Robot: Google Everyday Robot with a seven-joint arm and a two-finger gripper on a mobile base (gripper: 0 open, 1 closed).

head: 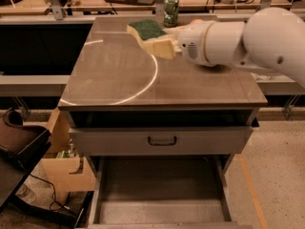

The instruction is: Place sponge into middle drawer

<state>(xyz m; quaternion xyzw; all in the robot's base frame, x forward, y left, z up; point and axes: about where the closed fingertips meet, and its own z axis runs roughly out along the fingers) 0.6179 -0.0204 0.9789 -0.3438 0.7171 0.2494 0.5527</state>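
Sponge (151, 34) first: it is clamped in the gripper (170, 43), green face up with the yellow foam beneath, hanging tilted over the back half of the counter (114, 75), near a green can (170, 11) at the rear edge. The middle drawer (162, 211) stands pulled out low at the front of the cabinet, below a closed drawer front (119, 142) with a dark loop handle (162, 140), and what shows of its grey floor looks bare. From where I stand the job now is the carry: bring the sponge forward past the counter's front edge, then down. I'd want it to clear that edge and the closed front fully before dropping, since the open box lies well below and can only be reached from above where it sticks out. Lowering close to the floor, midway between the thin side walls, before letting go should keep the light foam from bouncing or catching a wall. The hold looks to be on one end, so a slow swing seems wise.
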